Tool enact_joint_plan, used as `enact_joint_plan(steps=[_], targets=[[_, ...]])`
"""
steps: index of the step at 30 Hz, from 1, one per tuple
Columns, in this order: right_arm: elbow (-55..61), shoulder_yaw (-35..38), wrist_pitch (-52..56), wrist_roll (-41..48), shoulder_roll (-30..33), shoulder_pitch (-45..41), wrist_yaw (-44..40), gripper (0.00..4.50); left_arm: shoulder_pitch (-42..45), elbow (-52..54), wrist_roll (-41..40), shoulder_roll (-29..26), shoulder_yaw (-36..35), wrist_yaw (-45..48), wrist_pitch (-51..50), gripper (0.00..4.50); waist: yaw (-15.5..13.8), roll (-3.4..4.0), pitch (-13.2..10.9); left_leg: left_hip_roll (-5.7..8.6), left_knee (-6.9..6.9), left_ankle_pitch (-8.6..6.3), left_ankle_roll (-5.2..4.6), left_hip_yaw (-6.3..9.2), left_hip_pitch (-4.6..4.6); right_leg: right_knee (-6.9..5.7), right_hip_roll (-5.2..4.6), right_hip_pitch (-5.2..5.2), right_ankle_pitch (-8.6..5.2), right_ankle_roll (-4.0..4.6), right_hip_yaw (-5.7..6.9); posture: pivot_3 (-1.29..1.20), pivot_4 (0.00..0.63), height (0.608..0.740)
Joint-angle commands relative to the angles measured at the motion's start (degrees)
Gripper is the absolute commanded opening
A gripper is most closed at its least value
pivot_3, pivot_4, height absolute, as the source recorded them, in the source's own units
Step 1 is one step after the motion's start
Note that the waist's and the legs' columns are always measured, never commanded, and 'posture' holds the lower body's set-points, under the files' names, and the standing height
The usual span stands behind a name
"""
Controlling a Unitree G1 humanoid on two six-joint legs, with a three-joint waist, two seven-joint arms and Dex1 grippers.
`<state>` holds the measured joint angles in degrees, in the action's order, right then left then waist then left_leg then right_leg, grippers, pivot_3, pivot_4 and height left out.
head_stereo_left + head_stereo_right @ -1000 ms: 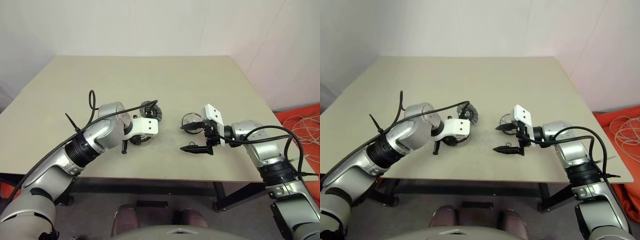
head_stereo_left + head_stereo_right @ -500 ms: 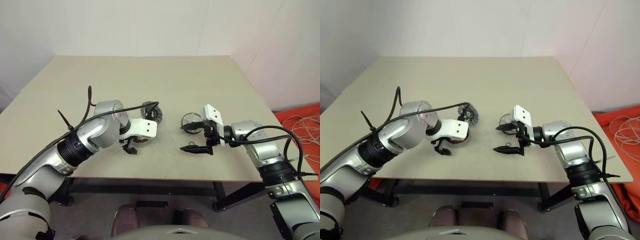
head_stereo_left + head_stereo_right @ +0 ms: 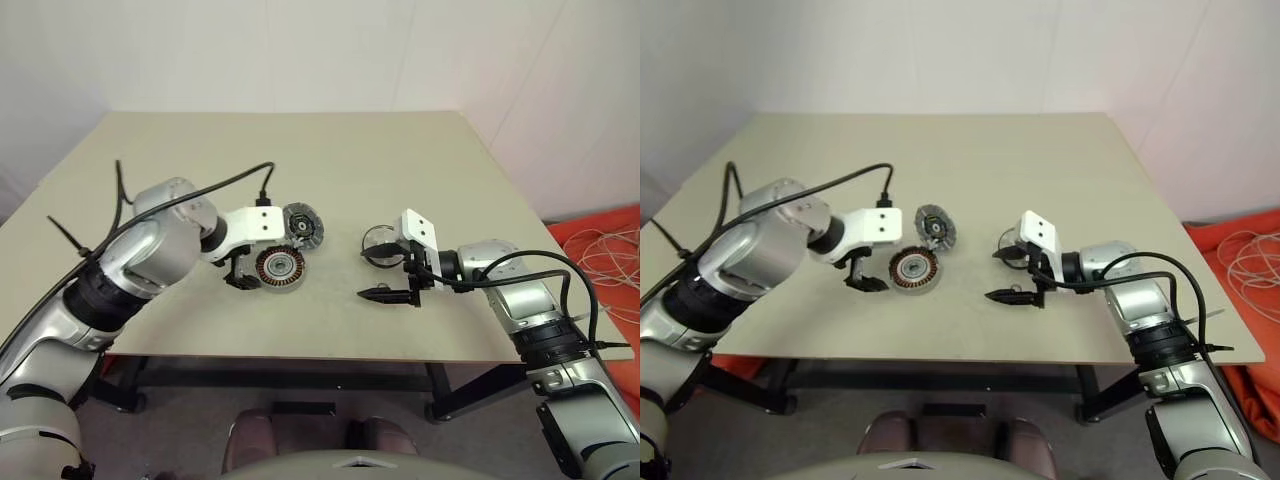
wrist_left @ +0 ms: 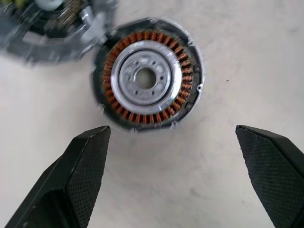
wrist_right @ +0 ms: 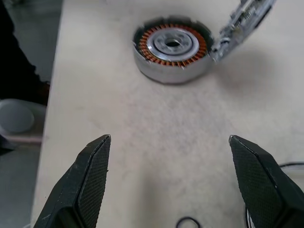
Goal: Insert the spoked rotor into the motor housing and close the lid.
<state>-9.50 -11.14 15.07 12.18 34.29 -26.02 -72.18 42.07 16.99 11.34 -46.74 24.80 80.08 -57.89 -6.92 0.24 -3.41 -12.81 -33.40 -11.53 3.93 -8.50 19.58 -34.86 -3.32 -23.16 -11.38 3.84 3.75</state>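
Head views: you see the motor housing (image 3: 279,268) on the table (image 3: 300,160), the lid (image 3: 302,226) tilted against its far edge, and the spoked rotor (image 3: 379,243) partly hidden behind the right gripper (image 3: 385,275). The left gripper (image 3: 862,279) hangs just beside the housing.

Left wrist view: fingers (image 4: 78,180) spread wide, empty; copper windings plain, lid blurred and cut off.

Right wrist view: fingers (image 5: 90,178) apart, empty; a small dark ring (image 5: 188,223) is cut off at the edge.
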Motion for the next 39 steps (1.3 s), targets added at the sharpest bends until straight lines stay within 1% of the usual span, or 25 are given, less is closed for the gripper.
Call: enact_joint_plan(steps=[1, 3, 4, 7, 10, 14, 17, 18, 20, 24, 28, 31, 37, 39], targets=[[-0.02, 0.58, -1.35, -0.19, -0.08, -1.02, 0.85, 4.5, -5.59, 2.49, -4.24, -3.28, -9.53, -3.9, -3.76, 4.48, 0.21, 0.03, 0.02, 0.0, 0.0, 0.0, 0.0, 0.0, 0.0, 0.01, 0.0, 0.0, 0.0, 0.0, 0.0, 0.0, 0.0, 0.74], [-0.27, 0.64, -1.37, -0.4, -0.03, -0.82, 1.21, 4.5, -10.36, 3.28, -7.04, -3.72, -14.79, -6.03, -4.21, 4.48, 0.42, 0.04, 0.02, 0.0, 0.0, 0.0, 0.0, 0.0, -0.01, 0.01, 0.0, 0.0, 0.0, 0.0, 0.0, 0.0, 0.0, 0.74], [-0.16, 0.78, -1.33, -0.46, -0.02, -0.46, 1.59, 4.5, -12.94, 3.6, -8.3, -3.12, -18.05, -7.7, -4.41, 4.48, 0.63, 0.04, 0.02, 0.0, 0.0, 0.0, 0.0, 0.0, 0.0, 0.02, 0.0, 0.0, 0.0, 0.0, 0.01, 0.0, 0.0, 0.74], [1.04, 1.86, 0.78, 0.66, 0.01, 1.03, 2.91, 4.5, -20.16, 3.93, -12.66, 0.28, -27.22, -12.41, -0.12, 4.48, 0.66, 0.03, 0.02, 0.01, -0.06, -0.01, -0.02, 0.04, 0.07, 0.04, -0.02, 0.01, 0.0, 0.0, 0.05, 0.0, 0.0, 0.74], [0.85, 2.68, 1.39, 0.96, 0.5, 2.26, 3.79, 4.5, -25.25, 3.09, -15.05, 2.66, -31.72, -16.59, 5.76, 4.48, 0.7, 0.02, 0.02, -0.02, -0.18, -0.14, -0.24, 0.09, 0.1, 0.04, -0.02, 0.06, 0.0, 0.0, 0.12, 0.0, 0.0, 0.74], [-1.22, 2.9, -1.05, -0.27, 1.99, 4.2, 3.25, 4.5, -29.5, 3.52, -19.73, 5.96, -36.83, -20.42, 9.02, 4.48, 0.81, 0.02, 0.02, -0.03, -0.27, -0.16, -0.27, 0.1, 0.07, 0.03, -0.02, 0.11, -0.01, -0.03, 0.13, 0.0, 0.0, 0.74], [-2.65, 3.2, -2.65, -0.69, 2.01, 4.62, 4.0, 4.5, -32.37, 3.07, -24.11, 8.12, -40.83, -20.98, 14.51, 4.48, 1.13, 0.02, 0.02, -0.04, -0.33, -0.16, -0.28, 0.09, 0.06, 0.03, -0.01, 0.12, -0.08, -0.14, 0.12, 0.0, 0.0, 0.74], [-3.15, 3.25, -3.06, -0.79, 1.86, 4.54, 4.4, 4.5, -33.31, 2.9, -25.28, 8.59, -42.0, -21.21, 16.11, 4.48, 1.25, 0.02, 0.02, -0.05, -0.34, -0.16, -0.28, 0.09, 0.05, 0.03, -0.01, 0.12, -0.18, -0.32, 0.12, 0.0, 0.0, 0.74], [-3.96, 3.11, -3.85, -0.97, 1.72, 4.46, 4.68, 4.5, -34.61, 2.2, -28.09, 9.57, -44.44, -21.54, 18.11, 4.48, 1.37, 0.02, 0.02, -0.05, -0.36, -0.16, -0.28, 0.09, 0.04, 0.02, 0.0, 0.12, -0.19, -0.34, 0.12, 0.0, 0.0, 0.74], [-4.84, 2.06, -5.11, -1.81, 2.06, 4.83, 4.41, 4.5, -37.85, 0.03, -33.09, 10.53, -48.34, -19.9, 24.37, 4.48, 1.47, 0.01, 0.03, -0.06, -0.36, -0.16, -0.28, 0.08, 0.01, 0.02, 0.01, 0.13, -0.2, -0.35, 0.12, 0.0, 0.0, 0.74], [-5.93, 1.49, -5.99, -2.66, 1.49, 4.82, 4.57, 4.5, -40.5, -2.3, -37.65, 11.86, -50.76, -17.79, 31.59, 4.48, 1.41, 0.01, 0.03, -0.05, -0.35, -0.18, -0.32, 0.08, 0.02, 0.03, 0.01, 0.14, -0.2, -0.36, 0.11, 0.0, 0.0, 0.74], [-7.1, 1.01, -6.82, -3.72, 0.94, 4.52, 4.88, 4.5, -41.77, -3.29, -38.97, 11.75, -50.76, -17.59, 34.05, 4.48, 1.36, -0.01, 0.04, -0.07, -0.36, -0.19, -0.32, 0.08, 0.01, 0.03, 0.01, 0.16, -0.19, -0.35, 0.11, 0.0, 0.0, 0.74], [-10.42, 0.05, -8.62, -5.48, -0.47, 3.88, 5.76, 4.5, -44.82, -4.14, -41.45, 9.9, -50.16, -16.39, 34.42, 4.48, 1.56, -0.02, 0.05, -0.09, -0.35, -0.19, -0.32, 0.02, -0.14, 0.02, 0.02, 0.21, -0.22, -0.39, 0.09, 0.0, 0.0, 0.74], [-11.78, 0.03, -8.9, -5.96, -0.85, 3.4, 6.35, 4.1, -45.39, -3.87, -42.52, 9.44, -50.2, -16.48, 33.56, 4.5, 1.55, -0.04, 0.05, -0.1, -0.35, -0.18, -0.32, 0.02, -0.2, 0.02, 0.02, 0.27, -0.22, -0.4, 0.09, 0.0, 0.0, 0.74]])
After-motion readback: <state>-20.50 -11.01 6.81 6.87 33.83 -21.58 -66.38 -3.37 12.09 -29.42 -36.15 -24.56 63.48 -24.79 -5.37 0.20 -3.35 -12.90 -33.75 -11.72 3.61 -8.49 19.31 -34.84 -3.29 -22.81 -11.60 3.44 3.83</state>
